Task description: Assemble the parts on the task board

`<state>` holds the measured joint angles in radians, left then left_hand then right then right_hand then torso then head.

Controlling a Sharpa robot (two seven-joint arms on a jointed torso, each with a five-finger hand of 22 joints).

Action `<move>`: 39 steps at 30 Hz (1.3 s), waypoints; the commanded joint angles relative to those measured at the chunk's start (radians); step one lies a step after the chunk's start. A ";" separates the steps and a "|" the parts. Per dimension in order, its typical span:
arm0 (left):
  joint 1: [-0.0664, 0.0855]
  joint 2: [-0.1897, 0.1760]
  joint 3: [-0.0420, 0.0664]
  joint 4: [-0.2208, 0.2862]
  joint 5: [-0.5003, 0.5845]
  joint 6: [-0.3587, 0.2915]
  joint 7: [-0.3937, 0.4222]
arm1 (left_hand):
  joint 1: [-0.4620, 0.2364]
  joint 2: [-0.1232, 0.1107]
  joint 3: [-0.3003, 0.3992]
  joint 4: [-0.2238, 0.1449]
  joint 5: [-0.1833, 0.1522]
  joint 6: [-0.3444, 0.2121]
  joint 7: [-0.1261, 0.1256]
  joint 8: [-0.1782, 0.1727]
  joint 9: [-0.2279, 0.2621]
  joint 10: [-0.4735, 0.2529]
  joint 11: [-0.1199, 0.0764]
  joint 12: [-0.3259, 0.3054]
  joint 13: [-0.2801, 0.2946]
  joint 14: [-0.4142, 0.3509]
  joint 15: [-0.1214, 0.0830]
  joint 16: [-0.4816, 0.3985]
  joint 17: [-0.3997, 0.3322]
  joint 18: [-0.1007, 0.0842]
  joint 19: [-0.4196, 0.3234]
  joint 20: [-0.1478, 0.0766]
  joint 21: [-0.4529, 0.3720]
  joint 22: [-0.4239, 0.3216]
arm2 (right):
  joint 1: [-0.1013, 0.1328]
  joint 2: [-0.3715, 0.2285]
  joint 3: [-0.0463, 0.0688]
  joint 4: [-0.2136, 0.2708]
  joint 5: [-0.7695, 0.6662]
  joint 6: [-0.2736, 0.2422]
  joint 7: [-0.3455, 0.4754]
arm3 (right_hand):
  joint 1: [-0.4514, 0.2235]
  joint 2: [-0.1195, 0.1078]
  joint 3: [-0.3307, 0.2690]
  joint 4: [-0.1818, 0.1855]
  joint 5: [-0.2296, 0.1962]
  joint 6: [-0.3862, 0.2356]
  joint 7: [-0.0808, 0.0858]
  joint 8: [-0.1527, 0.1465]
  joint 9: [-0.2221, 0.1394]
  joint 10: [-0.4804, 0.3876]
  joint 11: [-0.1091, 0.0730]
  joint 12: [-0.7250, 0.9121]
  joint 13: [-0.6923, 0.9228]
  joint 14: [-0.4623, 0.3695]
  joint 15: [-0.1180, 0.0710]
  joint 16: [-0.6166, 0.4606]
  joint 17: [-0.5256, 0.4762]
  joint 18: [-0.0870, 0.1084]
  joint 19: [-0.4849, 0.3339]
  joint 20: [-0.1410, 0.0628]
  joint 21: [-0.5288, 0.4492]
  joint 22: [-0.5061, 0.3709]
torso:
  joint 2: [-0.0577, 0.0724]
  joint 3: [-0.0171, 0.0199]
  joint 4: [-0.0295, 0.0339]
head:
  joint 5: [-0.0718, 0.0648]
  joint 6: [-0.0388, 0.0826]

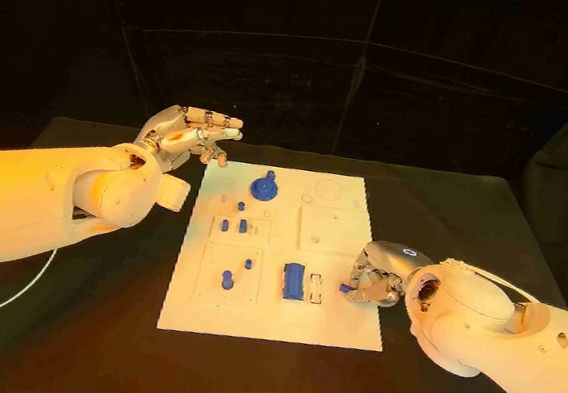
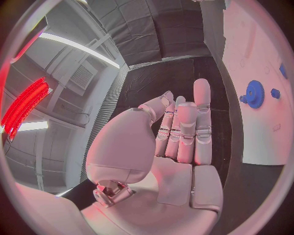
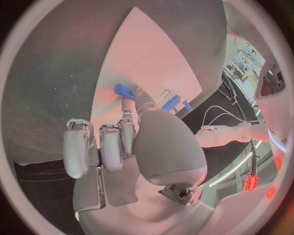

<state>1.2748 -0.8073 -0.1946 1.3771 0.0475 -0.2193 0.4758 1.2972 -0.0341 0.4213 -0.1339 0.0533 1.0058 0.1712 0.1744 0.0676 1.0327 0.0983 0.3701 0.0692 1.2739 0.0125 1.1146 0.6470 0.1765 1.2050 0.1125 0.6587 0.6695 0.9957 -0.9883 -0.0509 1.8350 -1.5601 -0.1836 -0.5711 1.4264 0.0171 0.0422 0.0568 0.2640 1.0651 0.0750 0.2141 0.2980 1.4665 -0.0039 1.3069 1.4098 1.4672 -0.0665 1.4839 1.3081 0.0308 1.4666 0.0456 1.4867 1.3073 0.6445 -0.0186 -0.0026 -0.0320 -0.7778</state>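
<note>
Blue little piece (image 1: 347, 289) is pinched in the right hand (image 1: 381, 273), right at the right edge of the white board (image 1: 272, 316), toward its near corner. A blue block (image 1: 293, 281) sits just beside it on the board. Further back there's a blue gear (image 1: 265, 189) near the far edge. The left hand (image 1: 192, 133) hovers off the board's far left corner above the black surface (image 1: 88, 328), fingers partly bent and close together, holding nothing.

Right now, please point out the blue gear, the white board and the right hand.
blue gear (image 1: 265, 189): head view, its round face.
white board (image 1: 264, 320): head view, bare near edge.
right hand (image 1: 383, 273): head view, its middle.
</note>
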 commanded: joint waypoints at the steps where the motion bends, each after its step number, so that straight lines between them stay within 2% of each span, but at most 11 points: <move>1: 0.001 0.000 0.001 0.002 0.002 0.014 0.003 | 0.008 0.000 0.002 -0.004 -0.003 -0.005 0.001 0.000 0.000 -0.006 0.001 0.003 -0.001 -0.006 0.001 0.000 -0.001 0.007 -0.004 0.000 -0.004 -0.001 | -0.011 -0.010 -0.011 0.004 0.214 -0.007 0.007 | -0.035 -0.001 0.020 0.018 0.046 -0.002 0.009 -0.016 -0.010 -0.001 0.006 0.002 -0.013 0.077 0.003 0.008 0.139 -0.004 0.042 0.001 0.008 0.172 | -0.002 -0.0010 -0.0006 | 0.001 -0.001; 6: 0.001 0.000 0.001 0.002 0.002 0.017 -0.001 | 0.009 0.000 0.002 -0.005 -0.003 -0.005 0.002 0.000 0.000 -0.006 0.001 0.004 -0.001 -0.006 0.001 0.000 -0.002 0.007 -0.004 0.000 -0.004 -0.001 | -0.010 -0.022 -0.010 0.029 0.309 -0.088 0.058 | -0.069 -0.023 0.042 0.030 0.065 0.009 0.010 -0.026 -0.017 0.002 0.007 0.007 -0.010 0.078 0.004 0.012 0.145 -0.005 0.045 0.003 0.011 0.176 | 0.001 0.0008 -0.0006 | 0.004 0.002; 9: 0.001 0.001 0.000 0.002 0.002 0.019 -0.001 | 0.009 0.000 0.002 -0.005 -0.003 -0.005 0.002 0.000 0.000 -0.006 0.001 0.004 -0.001 -0.006 0.000 0.000 -0.002 0.007 -0.004 0.000 -0.004 -0.001 | -0.010 -0.030 -0.010 0.042 0.353 -0.140 0.079 | -0.080 -0.029 0.055 0.033 0.074 0.017 0.008 -0.029 -0.019 0.007 0.006 0.016 -0.004 0.079 0.003 0.015 0.150 -0.007 0.050 0.002 0.018 0.184 | 0.001 0.0003 -0.0002 | 0.003 0.003; 12: 0.001 0.001 0.000 0.003 0.002 0.019 -0.002 | 0.009 0.000 0.002 -0.005 -0.003 -0.005 0.002 0.000 0.000 -0.006 0.001 0.004 -0.001 -0.006 0.000 0.000 -0.002 0.007 -0.004 0.000 -0.004 -0.001 | -0.010 -0.036 -0.010 0.050 0.386 -0.167 0.089 | -0.088 -0.036 0.071 0.032 0.099 0.027 0.005 -0.032 -0.020 0.013 0.004 0.026 0.003 0.081 0.001 0.019 0.157 -0.010 0.057 0.001 0.026 0.194 | 0.001 -0.0007 -0.0001 | 0.003 0.003; 15: 0.001 0.000 0.000 0.003 0.002 0.020 -0.002 | 0.009 0.000 0.002 -0.005 -0.003 -0.005 0.002 0.000 0.000 -0.006 0.001 0.004 -0.001 -0.006 0.000 0.000 -0.002 0.007 -0.004 0.000 -0.004 -0.001 | -0.009 -0.037 -0.010 0.054 0.408 -0.178 0.093 | -0.096 -0.043 0.080 0.032 0.112 0.031 0.005 -0.036 -0.022 0.014 0.003 0.027 0.004 0.081 0.001 0.020 0.158 -0.010 0.058 0.000 0.027 0.196 | 0.001 -0.0017 0.0005 | 0.003 0.002; 19: 0.001 0.000 0.000 0.004 0.002 0.020 -0.001 | 0.009 0.000 0.002 -0.005 -0.003 -0.005 0.002 0.000 0.000 -0.006 0.001 0.004 -0.001 -0.006 0.000 0.000 -0.002 0.007 -0.004 0.000 -0.004 -0.001 | -0.009 -0.029 -0.010 0.055 0.425 -0.180 0.091 | -0.097 -0.047 0.084 0.029 0.118 0.032 0.005 -0.038 -0.023 0.014 0.003 0.026 0.004 0.081 0.001 0.020 0.158 -0.010 0.058 0.000 0.027 0.195 | 0.001 0.0001 0.0005 | 0.004 -0.001; 21: 0.001 0.000 0.000 0.005 0.002 0.020 -0.001 | 0.009 0.000 0.002 -0.005 -0.003 -0.005 0.002 0.000 0.000 -0.006 0.001 0.004 -0.001 -0.006 0.000 0.000 -0.002 0.007 -0.004 0.000 -0.004 -0.001 | -0.009 -0.025 -0.009 0.054 0.428 -0.184 0.088 | -0.100 -0.051 0.087 0.029 0.121 0.034 0.005 -0.038 -0.023 0.014 0.003 0.028 0.005 0.081 0.000 0.021 0.159 -0.011 0.058 0.000 0.027 0.196 | 0.001 -0.0002 0.0000 | 0.005 0.000; 25: 0.001 0.000 0.000 0.006 0.002 0.021 -0.001 | 0.008 -0.001 0.002 -0.005 -0.003 -0.005 0.002 0.000 0.000 -0.006 0.002 0.004 -0.001 -0.007 0.001 -0.001 -0.004 0.007 -0.004 0.000 -0.004 -0.001 | -0.009 -0.014 -0.009 0.050 0.434 -0.214 0.074 | -0.121 -0.056 0.090 0.038 0.130 0.050 0.000 -0.036 -0.021 0.022 0.000 0.043 0.015 0.083 -0.001 0.024 0.164 -0.013 0.063 -0.001 0.033 0.203 | 0.000 0.0001 -0.0006 | 0.007 -0.001; 28: 0.001 0.000 0.000 0.006 0.002 0.021 -0.001 | 0.008 -0.001 0.002 -0.005 -0.003 -0.005 0.002 0.000 0.000 -0.006 0.002 0.004 -0.001 -0.007 0.001 -0.001 -0.004 0.007 -0.004 0.000 -0.004 -0.001 | -0.009 -0.006 -0.009 0.046 0.436 -0.228 0.065 | -0.165 -0.062 0.086 0.063 0.193 0.068 -0.008 -0.033 -0.018 0.032 -0.007 0.058 0.025 0.084 -0.006 0.030 0.173 -0.015 0.070 -0.005 0.041 0.212 | 0.001 0.0004 -0.0005 | 0.008 -0.002; 33: 0.002 0.000 0.000 0.007 0.002 0.022 0.000 | 0.008 -0.001 0.002 -0.005 -0.003 -0.005 0.002 0.000 0.000 -0.006 0.002 0.004 -0.001 -0.007 0.001 -0.001 -0.004 0.007 -0.004 0.000 -0.004 -0.001 | -0.009 0.014 -0.009 0.035 0.431 -0.229 0.047 | -0.189 -0.062 0.084 0.078 0.204 0.080 -0.012 -0.031 -0.015 0.036 -0.010 0.065 0.030 0.085 -0.009 0.032 0.177 -0.016 0.072 -0.008 0.044 0.216 | 0.001 0.0005 -0.0014 | 0.010 -0.001; 39: 0.002 0.001 0.000 0.007 0.002 0.022 -0.001 | 0.008 -0.001 0.002 -0.005 -0.003 -0.005 0.002 0.000 0.000 -0.006 0.002 0.004 -0.001 -0.007 0.001 -0.001 -0.004 0.007 -0.004 0.000 -0.004 -0.001 | -0.009 0.042 -0.009 0.023 0.394 -0.234 0.016 | -0.189 -0.063 0.088 0.076 0.203 0.100 -0.022 -0.022 -0.008 0.038 -0.018 0.067 0.032 0.086 -0.015 0.033 0.179 -0.017 0.074 -0.013 0.047 0.220 | 0.001 0.0007 0.0011 | 0.010 -0.003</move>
<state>1.2750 -0.8067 -0.1951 1.3820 0.0475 -0.2094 0.4713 1.2971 -0.0341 0.4213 -0.1339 0.0533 1.0058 0.1712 0.1744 0.0677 1.0326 0.0983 0.3700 0.0692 1.2740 0.0127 1.1146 0.6442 0.1764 1.2050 0.1125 0.6587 0.6698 0.9854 -0.9500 -0.0606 1.8585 -1.1439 -0.3959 -0.5270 1.2446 -0.0446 0.1252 0.1311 0.4652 1.1560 0.0559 0.1888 0.2848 1.4635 -0.0157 1.3690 1.3078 1.4651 -0.0755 1.5104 1.3077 0.0307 1.4671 0.0387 1.5305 1.3078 0.6454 -0.0181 -0.0031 -0.0221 -0.7797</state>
